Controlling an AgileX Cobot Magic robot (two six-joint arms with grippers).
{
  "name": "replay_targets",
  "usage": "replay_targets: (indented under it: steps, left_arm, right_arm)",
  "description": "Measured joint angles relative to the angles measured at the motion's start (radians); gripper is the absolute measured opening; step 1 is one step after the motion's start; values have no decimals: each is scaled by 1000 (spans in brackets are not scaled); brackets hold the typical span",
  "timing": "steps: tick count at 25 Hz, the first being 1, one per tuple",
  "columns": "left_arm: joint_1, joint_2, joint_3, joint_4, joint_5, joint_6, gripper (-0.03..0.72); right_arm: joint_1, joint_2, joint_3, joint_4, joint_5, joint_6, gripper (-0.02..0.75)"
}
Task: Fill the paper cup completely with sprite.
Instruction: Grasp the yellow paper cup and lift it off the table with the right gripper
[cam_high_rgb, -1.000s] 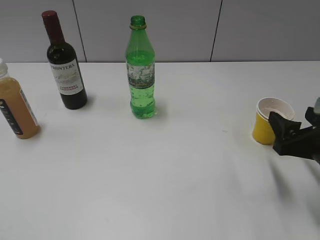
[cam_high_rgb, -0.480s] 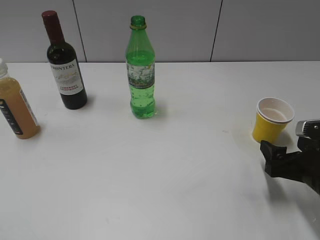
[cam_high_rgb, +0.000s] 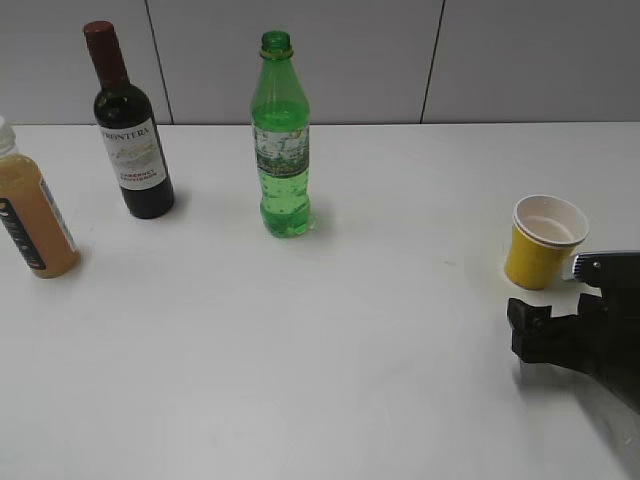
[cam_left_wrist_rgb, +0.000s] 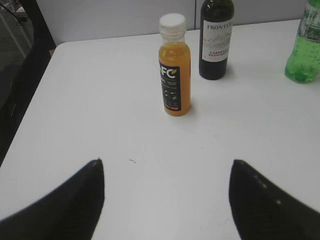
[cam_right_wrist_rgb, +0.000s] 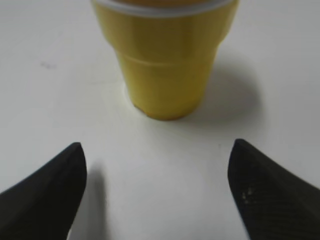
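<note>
Standing apart, your right pincer (cam_right_wrist_rgb: 156, 187) faced the empty paper cup (cam_high_rgb: 541, 240). Your left pincer (cam_left_wrist_rgb: 165, 197) gaped too. Grasping the sprite (cam_high_rgb: 281, 140) mid-body seemed wisest.

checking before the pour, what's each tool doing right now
Left tool: open, holding nothing.
Right tool: open, holding nothing, short of the paper cup.

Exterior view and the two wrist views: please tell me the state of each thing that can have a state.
paper cup: upright, free, nothing visible inside
sprite bottle: upright, green cap on, partly full
wine bottle: upright, sealed
juice bottle: upright, white cap on
right end effector: open, empty, short of the cup
left end effector: open, empty, above bare table
</note>
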Motion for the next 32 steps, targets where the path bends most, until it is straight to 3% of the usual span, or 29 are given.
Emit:
replay_targets:
  steps: [19, 32]
  left_arm:
    - [0, 0, 0, 0, 0, 0, 590]
    - [0, 0, 0, 0, 0, 0, 590]
  right_arm:
    - [1, 204, -184, 54, -139, 9, 681]
    - [1, 220, -264, 96, -108, 9, 650]
